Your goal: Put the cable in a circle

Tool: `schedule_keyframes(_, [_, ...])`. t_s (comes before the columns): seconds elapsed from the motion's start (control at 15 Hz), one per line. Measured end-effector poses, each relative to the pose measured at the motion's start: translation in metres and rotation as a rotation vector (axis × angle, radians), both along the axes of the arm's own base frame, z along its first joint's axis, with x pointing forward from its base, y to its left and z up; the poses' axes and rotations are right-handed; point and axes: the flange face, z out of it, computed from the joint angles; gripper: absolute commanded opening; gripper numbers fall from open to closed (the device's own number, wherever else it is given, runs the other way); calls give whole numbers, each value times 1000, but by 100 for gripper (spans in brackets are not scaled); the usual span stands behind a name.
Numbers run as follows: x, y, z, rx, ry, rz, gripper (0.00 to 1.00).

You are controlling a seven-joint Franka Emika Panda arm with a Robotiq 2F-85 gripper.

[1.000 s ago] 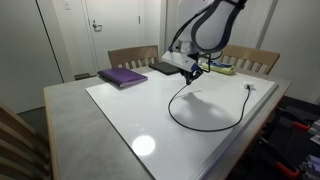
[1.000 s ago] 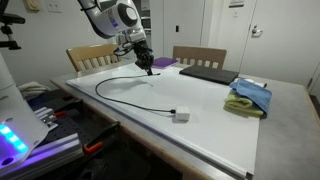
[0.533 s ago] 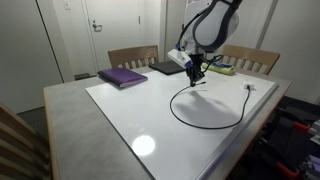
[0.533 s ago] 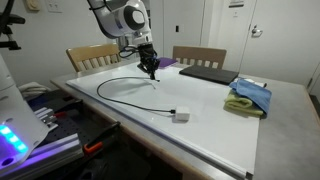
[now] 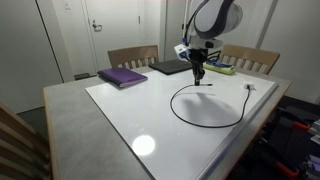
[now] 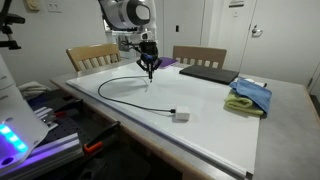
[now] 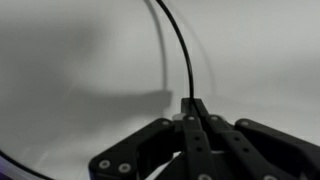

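The black cable (image 5: 172, 104) is laid in an almost closed loop on the white table top (image 5: 120, 110). At the loop's far side, it is gripped between the clenched jaws of the gripper (image 7: 192, 105).

— What does the arm look like from outside?
— The arm (image 5: 214, 17) is made of rounded, glossy white shells. In both exterior views the big joint up top carries a curved, dark grey band (image 6: 128, 12).
— And lower down?
— A pale, boxy block (image 5: 183, 50) sits on the left of the wrist. Below it everything turns black and narrows to the gripper (image 5: 199, 76).
— Any detail up close?
— In the wrist view it is matt black. Flat, angular link bars (image 7: 140, 150) spread out left and right, with small round pale pins (image 7: 101, 165) at their joints. Two slim, straight fingers (image 7: 186, 125) stand in the middle.
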Motion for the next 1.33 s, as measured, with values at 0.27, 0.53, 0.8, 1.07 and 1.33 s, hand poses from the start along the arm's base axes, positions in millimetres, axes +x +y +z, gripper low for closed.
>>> schedule_keyframes(0.27, [-1,0,3,90,-3,-173,1])
schedule_keyframes(0.53, [-3,-6,-1,142,-3,-312,1])
schedule_keyframes(0.8, [-5,-20,-3,150,-16,-397,1])
schedule_keyframes(1.07, [-4,-28,-3,146,-28,-449,31])
schedule_keyframes(1.33, [-4,-30,-3,122,-28,-418,58])
